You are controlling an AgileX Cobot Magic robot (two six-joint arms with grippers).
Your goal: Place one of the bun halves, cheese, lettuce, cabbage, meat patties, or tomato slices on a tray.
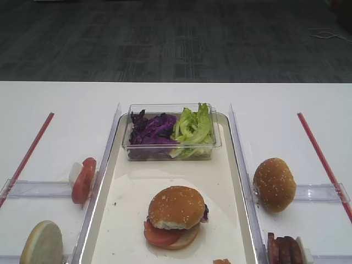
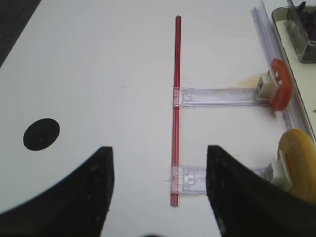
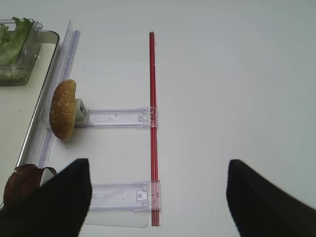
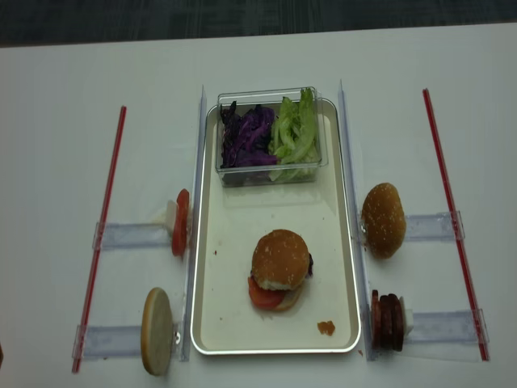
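Here the right hand (image 3: pixel 158 197) hangs released, bun half (image 3: pixel 63 109) well ahead-left.

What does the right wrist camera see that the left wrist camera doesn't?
Only the right wrist view shows the sesame bun top, the lettuce in its clear tub, a meat patty and the open right tool. Only the left wrist view shows the tomato slices, the pale bun half, a black dot and the open left tool. Both show the tray's rim and a red strip.
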